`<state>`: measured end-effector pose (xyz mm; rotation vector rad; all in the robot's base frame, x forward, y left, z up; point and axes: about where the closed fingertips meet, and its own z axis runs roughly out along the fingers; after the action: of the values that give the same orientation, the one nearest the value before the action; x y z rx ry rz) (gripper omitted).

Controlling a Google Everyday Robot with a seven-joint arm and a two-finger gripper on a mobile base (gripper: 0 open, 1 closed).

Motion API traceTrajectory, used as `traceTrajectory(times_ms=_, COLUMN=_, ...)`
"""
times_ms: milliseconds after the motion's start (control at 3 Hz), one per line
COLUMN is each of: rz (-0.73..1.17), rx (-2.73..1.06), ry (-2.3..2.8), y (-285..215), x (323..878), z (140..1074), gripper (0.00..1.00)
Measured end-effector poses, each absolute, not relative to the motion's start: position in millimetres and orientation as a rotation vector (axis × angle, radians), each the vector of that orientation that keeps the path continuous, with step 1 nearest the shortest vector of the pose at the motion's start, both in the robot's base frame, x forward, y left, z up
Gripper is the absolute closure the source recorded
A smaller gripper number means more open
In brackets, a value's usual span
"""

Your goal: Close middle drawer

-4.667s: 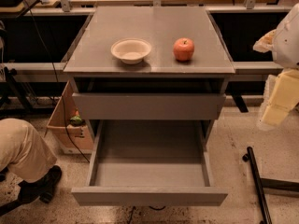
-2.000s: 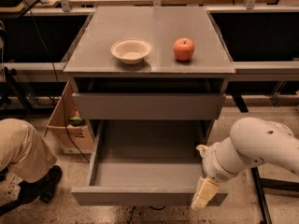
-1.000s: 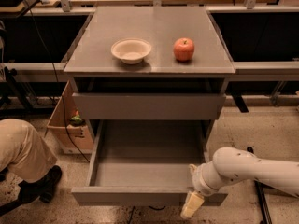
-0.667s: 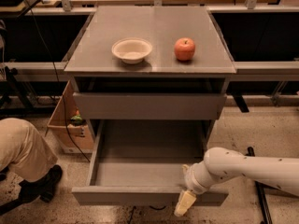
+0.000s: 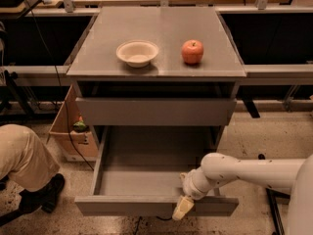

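The middle drawer (image 5: pixel 127 205) is a wide, shallow grey drawer, pulled far out of the grey cabinet with its empty grey inside showing. The taller top drawer front (image 5: pixel 156 111) sits above it, slightly out. My gripper (image 5: pixel 182 208) is at the drawer's front panel, right of its middle, with its cream tip hanging over the front face. My white arm (image 5: pixel 244 173) reaches in from the right across the drawer's front right corner. The lowest drawer is hidden under the open one.
A cream bowl (image 5: pixel 137 53) and a red apple (image 5: pixel 192 51) sit on the cabinet top (image 5: pixel 98 48). A person's tan trouser leg and dark shoe (image 5: pixel 22 155) are on the floor at left. A cardboard box (image 5: pixel 68 131) stands beside the cabinet. Workbenches run behind.
My arm has come in from the right, dropped to the drawer's front edge and slid left along it. The drawer is as far out as before.
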<state>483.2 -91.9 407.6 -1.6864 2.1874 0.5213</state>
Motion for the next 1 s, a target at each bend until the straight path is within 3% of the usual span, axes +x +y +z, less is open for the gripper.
traceTrajectory(times_ms=667, rz=0.531, rx=-1.713, ry=2.136, y=-70.3, x=498.8, z=410.0, gripper=0.60)
traceTrajectory(times_ms=1000, rz=0.518, rx=-1.735, ry=2.095, y=-56.4, x=513.2, z=415.7, gripper=0.58)
